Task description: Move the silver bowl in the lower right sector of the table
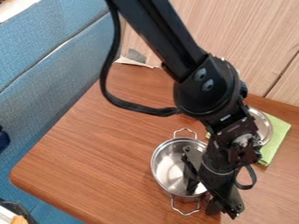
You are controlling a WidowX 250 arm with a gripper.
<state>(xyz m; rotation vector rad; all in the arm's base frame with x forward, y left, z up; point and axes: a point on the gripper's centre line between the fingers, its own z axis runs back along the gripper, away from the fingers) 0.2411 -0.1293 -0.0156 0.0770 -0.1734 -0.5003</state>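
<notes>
A black jointed robot arm (207, 89) slants down over a round, silver metal bowl with wire handles (167, 168) on a brown wooden table (88, 162), its black two-finger gripper (202, 200) tilted, released and spread, one finger inside the bowl, the other outside.

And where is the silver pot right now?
In the camera view, the silver pot stands on the wooden table, low and right of centre, under the gripper and down-left of the green cloth.
</notes>
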